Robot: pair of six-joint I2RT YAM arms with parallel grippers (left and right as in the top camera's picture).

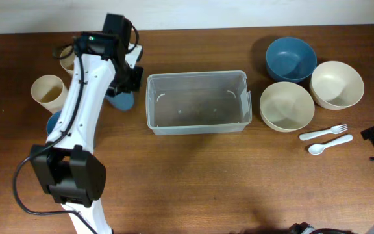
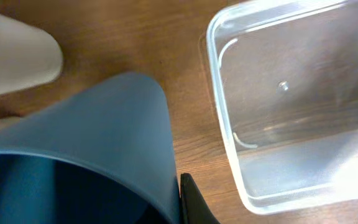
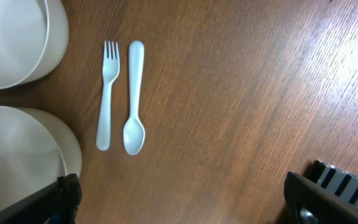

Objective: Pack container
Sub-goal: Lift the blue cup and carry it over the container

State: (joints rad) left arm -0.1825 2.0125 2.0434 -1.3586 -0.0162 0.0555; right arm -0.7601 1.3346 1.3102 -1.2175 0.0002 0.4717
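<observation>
The container (image 1: 197,102) is a clear rectangular bin standing empty at the table's middle; in the left wrist view the container (image 2: 291,106) fills the right side. My left gripper (image 1: 124,90) is just left of it, shut on the wall of a blue cup (image 1: 121,101). In the left wrist view the blue cup (image 2: 86,155) fills the lower left, and one black finger (image 2: 192,205) presses its outer wall; the other finger is hidden. My right gripper (image 3: 185,205) hangs open over bare wood at the table's right edge, holding nothing.
Cream cups (image 1: 49,93) and a second blue cup (image 1: 54,121) stand at the far left. A blue bowl (image 1: 291,58) and two cream bowls (image 1: 286,106) sit right of the bin. A white fork (image 3: 107,93) and spoon (image 3: 134,99) lie beside them.
</observation>
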